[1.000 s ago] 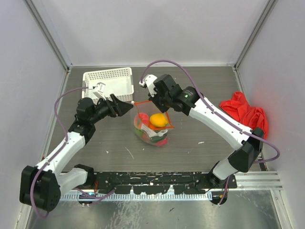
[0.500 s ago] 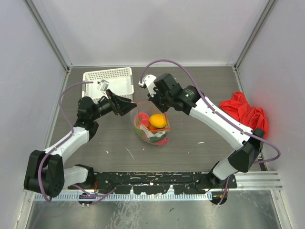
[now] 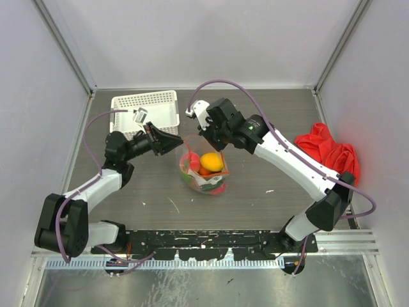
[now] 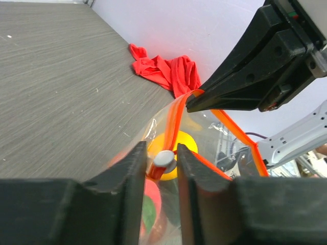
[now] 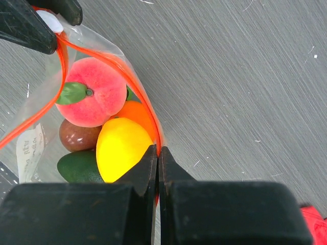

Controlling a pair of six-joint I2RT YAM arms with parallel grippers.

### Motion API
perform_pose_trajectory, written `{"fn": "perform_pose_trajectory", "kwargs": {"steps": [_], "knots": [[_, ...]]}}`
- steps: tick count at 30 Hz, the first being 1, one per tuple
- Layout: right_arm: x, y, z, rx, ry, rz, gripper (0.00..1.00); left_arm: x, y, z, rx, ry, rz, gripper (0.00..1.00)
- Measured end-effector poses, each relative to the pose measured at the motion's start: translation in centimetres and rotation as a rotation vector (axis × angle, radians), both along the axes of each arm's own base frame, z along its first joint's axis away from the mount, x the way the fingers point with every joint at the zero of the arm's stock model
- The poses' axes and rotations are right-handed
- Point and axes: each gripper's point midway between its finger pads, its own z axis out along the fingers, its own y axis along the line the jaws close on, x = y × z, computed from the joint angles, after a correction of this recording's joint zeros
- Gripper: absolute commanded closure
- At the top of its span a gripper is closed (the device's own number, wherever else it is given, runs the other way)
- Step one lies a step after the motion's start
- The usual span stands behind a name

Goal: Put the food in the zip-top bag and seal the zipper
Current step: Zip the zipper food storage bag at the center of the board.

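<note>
Standing at centre frame in the top view with fruits point(image 5: 120, 148) inside, the bag point(image 3: 203, 171) is between two grippers: right gripper point(image 5: 157, 153) clamped tight on the zipper point(image 4: 175, 120), left gripper point(image 4: 162, 149) narrow, closing on the white slider point(image 4: 164, 158).

one overhead view and two wrist views, all meeting at the zip-top bag point(image 5: 30, 140).
the table point(image 3: 294, 109) is taken in whole from above and behind the arm bases point(image 3: 105, 233). the left wrist view is set low and close, aimed nearly level toward the red cloth point(image 4: 166, 71). the right wrist view is aimed steeply down, close on the bag's mouth. the zipper point(image 4: 173, 117) and the yellow fruit point(image 5: 122, 148) are shared by all three.
</note>
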Motion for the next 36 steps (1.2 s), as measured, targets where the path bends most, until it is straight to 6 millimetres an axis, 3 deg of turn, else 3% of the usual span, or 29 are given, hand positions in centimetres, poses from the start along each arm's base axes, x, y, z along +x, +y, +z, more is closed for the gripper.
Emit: {"fn": "perform_pose_trajectory", "kwargs": {"steps": [4, 5, 16, 23, 29, 34, 36], "knots": [[-0.1, 0.0, 0.0, 0.005, 0.005, -0.003, 0.92, -0.3, 0.0, 0.2, -0.005, 0.005, -0.010, 0.99], [-0.1, 0.1, 0.0, 0.007, 0.007, -0.006, 0.92, -0.4, 0.0, 0.3, -0.005, 0.002, -0.010, 1.00], [-0.4, 0.0, 0.2, 0.031, 0.022, -0.036, 0.61, -1.2, 0.3, 1.1, -0.009, 0.022, -0.001, 1.00], [-1.8, -2.4, 0.8, 0.036, 0.004, -0.069, 0.47, -1.3, 0.4, 1.0, -0.003, 0.042, 0.011, 1.00], [-2.5, -4.9, 0.2, 0.022, 0.014, -0.115, 0.45, -1.4, 0.5, 0.8, 0.001, 0.047, 0.015, 1.00], [-2.6, -6.7, -1.8, -0.013, 0.053, -0.153, 0.47, -1.4, 0.5, 0.7, 0.007, 0.045, 0.019, 1.00], [-2.8, -7.1, -2.8, -0.025, 0.078, -0.157, 0.52, -1.4, 0.5, 0.7, 0.008, 0.045, 0.019, 1.00]]}}
